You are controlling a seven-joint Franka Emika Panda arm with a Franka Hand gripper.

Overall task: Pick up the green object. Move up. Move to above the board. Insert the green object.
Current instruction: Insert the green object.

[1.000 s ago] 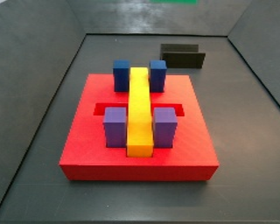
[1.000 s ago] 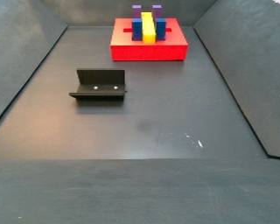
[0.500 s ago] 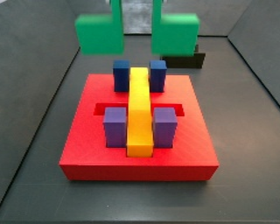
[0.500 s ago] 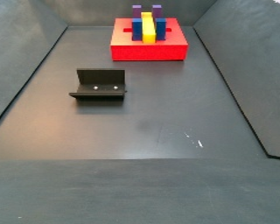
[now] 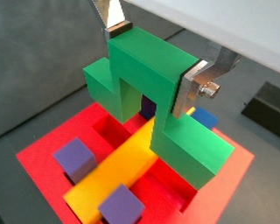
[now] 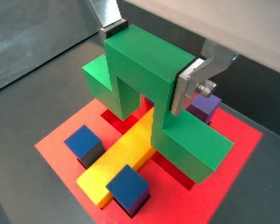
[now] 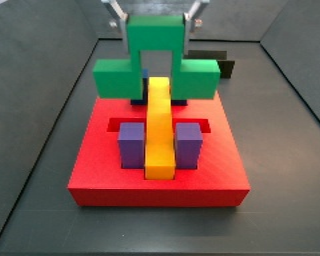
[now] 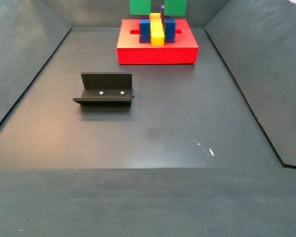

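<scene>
My gripper [image 7: 156,30] is shut on the raised middle cube of the green object [image 7: 155,66] and holds it above the middle of the red board [image 7: 109,172], astride the yellow bar [image 7: 159,125]. In both wrist views the silver fingers [image 5: 196,80] [image 6: 192,84] clamp the green object [image 5: 146,77] [image 6: 143,74] from both sides, and its two lower cubes hang over the board [image 5: 46,159] [image 6: 238,173]. In a side view only the green object's lower edge [image 8: 144,7] shows at the frame's top, above the board [image 8: 157,53].
Two purple blocks [image 7: 132,145] [image 7: 190,143] flank the yellow bar at the near end. The blue blocks [image 6: 84,140] [image 6: 130,184] show in a wrist view. The fixture [image 8: 104,90] [image 7: 227,68] stands on the grey floor apart from the board. Sloping grey walls [image 8: 27,83] enclose the floor.
The gripper has come down with the green object. It now hangs lower, over the board's middle and in front of the blue blocks. One second ago it was out of view.
</scene>
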